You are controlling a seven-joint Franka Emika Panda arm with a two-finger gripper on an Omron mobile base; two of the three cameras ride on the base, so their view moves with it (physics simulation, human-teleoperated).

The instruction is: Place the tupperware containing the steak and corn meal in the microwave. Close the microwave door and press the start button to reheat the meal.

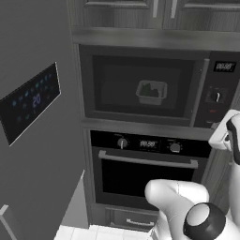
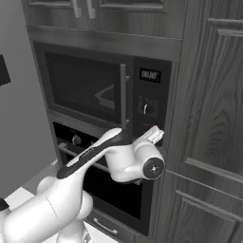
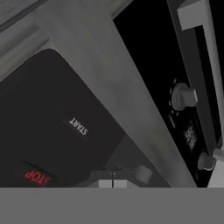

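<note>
Arm bent, reaching up-right; hand (image 3: 113,183), fingers together, sits at the microwave (image 1: 140,84) side panel just below START button (image 3: 78,126).

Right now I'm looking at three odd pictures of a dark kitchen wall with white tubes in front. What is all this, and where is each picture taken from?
The white tubes are a robot arm in a computer-drawn kitchen. Two pictures come from cameras on its rolling base, behind the arm to its left and right. The third comes from a camera on its hand, looking along its two fingers, which are closed on nothing.

The upper dark box is a microwave, and its door is shut. Through the glass you can see a small clear tupperware with something green inside. Below it is an oven with a long horizontal handle.

The hand is at the microwave's black side panel. In the hand view the fingers sit very near the START label, with a red STOP label beside it. Whether they touch the panel I cannot tell.
</note>
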